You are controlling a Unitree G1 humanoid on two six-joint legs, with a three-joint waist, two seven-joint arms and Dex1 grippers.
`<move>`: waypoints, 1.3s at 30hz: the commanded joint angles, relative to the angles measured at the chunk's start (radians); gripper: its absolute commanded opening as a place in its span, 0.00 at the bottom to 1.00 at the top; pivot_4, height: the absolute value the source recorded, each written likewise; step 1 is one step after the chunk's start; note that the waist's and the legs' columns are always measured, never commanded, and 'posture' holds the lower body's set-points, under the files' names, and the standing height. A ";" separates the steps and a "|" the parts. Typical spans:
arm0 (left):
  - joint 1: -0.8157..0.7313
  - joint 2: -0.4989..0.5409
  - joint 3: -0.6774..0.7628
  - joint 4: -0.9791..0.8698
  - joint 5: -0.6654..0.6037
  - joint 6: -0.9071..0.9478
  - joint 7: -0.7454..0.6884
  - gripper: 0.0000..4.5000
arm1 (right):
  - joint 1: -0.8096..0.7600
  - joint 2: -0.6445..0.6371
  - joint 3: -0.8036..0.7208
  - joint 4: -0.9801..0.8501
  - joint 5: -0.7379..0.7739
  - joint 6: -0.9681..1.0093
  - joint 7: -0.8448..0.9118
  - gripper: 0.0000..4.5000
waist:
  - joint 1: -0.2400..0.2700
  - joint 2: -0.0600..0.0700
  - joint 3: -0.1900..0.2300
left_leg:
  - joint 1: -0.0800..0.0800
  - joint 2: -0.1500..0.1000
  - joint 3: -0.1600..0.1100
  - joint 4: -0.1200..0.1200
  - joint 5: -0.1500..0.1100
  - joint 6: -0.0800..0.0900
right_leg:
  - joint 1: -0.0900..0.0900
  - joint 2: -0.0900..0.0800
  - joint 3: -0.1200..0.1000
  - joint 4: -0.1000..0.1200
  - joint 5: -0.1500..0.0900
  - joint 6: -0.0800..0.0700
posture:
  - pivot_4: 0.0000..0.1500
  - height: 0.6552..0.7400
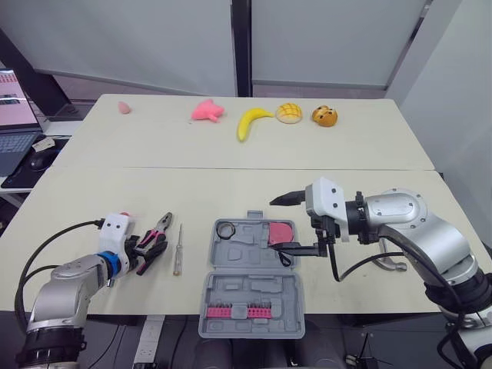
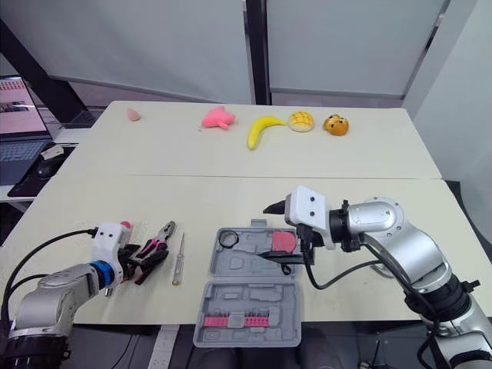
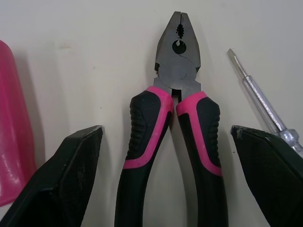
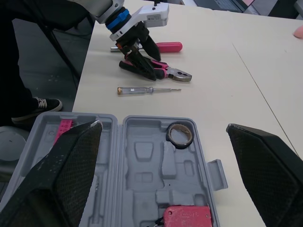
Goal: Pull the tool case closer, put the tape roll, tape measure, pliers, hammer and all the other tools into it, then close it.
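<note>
The grey tool case (image 1: 250, 288) lies open at the table's front edge, lid nearest me. A black tape roll (image 1: 225, 230) and a pink tape measure (image 1: 281, 231) sit in its far half. My right gripper (image 1: 280, 224) hangs open over the tape measure, empty. To the left, pink-and-black pliers (image 3: 177, 94) lie on the table. My left gripper (image 1: 151, 247) is open, its fingers (image 3: 71, 175) on either side of the pliers' handles. A thin screwdriver (image 1: 178, 250) lies just right of the pliers. A pink handle (image 4: 168, 47) lies on the other side of that gripper.
Toy foods line the far table: a pink star (image 1: 207, 111), a banana (image 1: 252, 121), a bun (image 1: 288, 112) and a bear-shaped bread (image 1: 324, 116). A laptop (image 1: 15, 123) and mouse (image 1: 42, 159) sit off the left edge. A row of pink bits (image 1: 234, 310) sits in the case lid.
</note>
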 commanded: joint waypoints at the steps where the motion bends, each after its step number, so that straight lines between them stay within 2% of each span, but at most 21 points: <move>1: -0.006 0.011 -0.038 0.015 0.019 0.001 -0.027 1.00 | -0.020 0.004 -0.008 -0.024 0.006 -0.012 0.002 1.00 | 0.000 0.000 0.000 | 0.000 0.000 0.000 0.000 0.000 0.000 | 0.000 0.000 0.000 0.000 0.000 0.000 | 1.00 0.83; 5: -0.020 0.011 -0.061 0.031 0.033 0.023 -0.038 1.00 | -0.022 0.006 -0.009 -0.026 0.007 -0.006 0.002 1.00 | 0.001 0.000 0.000 | 0.000 0.000 0.000 0.000 0.000 0.000 | 0.000 0.000 0.000 0.000 0.000 0.000 | 1.00 0.83; 6: -0.021 0.012 -0.065 0.032 0.038 0.028 -0.038 0.92 | -0.022 0.006 -0.009 -0.027 0.007 -0.005 0.002 1.00 | 0.002 0.000 0.000 | 0.000 0.000 0.000 0.000 0.000 0.000 | 0.000 0.000 0.000 0.000 0.000 0.000 | 1.00 0.83; 12: -0.016 0.010 -0.072 0.033 0.041 0.058 -0.044 0.56 | -0.016 -0.002 -0.010 -0.030 -0.001 -0.008 0.002 1.00 | 0.001 0.002 -0.001 | 0.000 -0.001 0.000 0.000 0.000 0.000 | 0.000 -0.001 0.000 0.000 0.000 0.000 | 1.00 0.83; 20: -0.004 -0.005 0.023 -0.023 0.003 -0.003 -0.032 0.55 | 0.002 -0.005 -0.013 -0.042 -0.017 -0.026 -0.010 1.00 | 0.001 0.003 -0.001 | 0.000 -0.001 0.000 0.000 0.000 0.000 | 0.000 0.000 0.000 0.000 0.000 0.000 | 1.00 0.83; 24: 0.025 0.040 0.073 -0.156 -0.039 -0.024 -0.087 0.55 | 0.020 -0.008 -0.027 -0.061 -0.017 -0.028 -0.021 1.00 | 0.001 0.001 0.000 | -0.001 0.000 0.000 0.000 0.000 0.000 | 0.000 0.000 0.000 0.000 0.000 0.000 | 1.00 0.83; 27: 0.000 0.100 0.079 -0.211 -0.066 -0.076 -0.180 0.55 | 0.037 -0.010 -0.046 -0.080 -0.006 -0.013 -0.034 1.00 | 0.003 0.000 0.001 | -0.002 0.000 -0.001 0.000 0.000 0.000 | -0.001 0.000 -0.001 0.000 0.000 0.000 | 1.00 0.83; 33: -0.168 0.214 -0.122 -0.203 -0.038 -0.186 -0.446 0.55 | 0.081 -0.027 -0.094 -0.126 0.013 0.032 -0.076 1.00 | 0.005 0.000 0.001 | -0.002 -0.001 -0.001 0.000 0.000 0.000 | 0.000 -0.001 -0.001 -0.001 0.000 0.000 | 1.00 0.83; 39: -0.388 0.197 -0.369 -0.137 0.049 -0.264 -0.643 0.55 | 0.204 -0.085 -0.204 -0.229 0.051 0.119 -0.135 1.00 | 0.003 0.000 0.001 | -0.006 -0.001 -0.001 0.000 0.000 0.000 | -0.003 0.000 -0.002 -0.002 0.000 0.000 | 1.00 0.83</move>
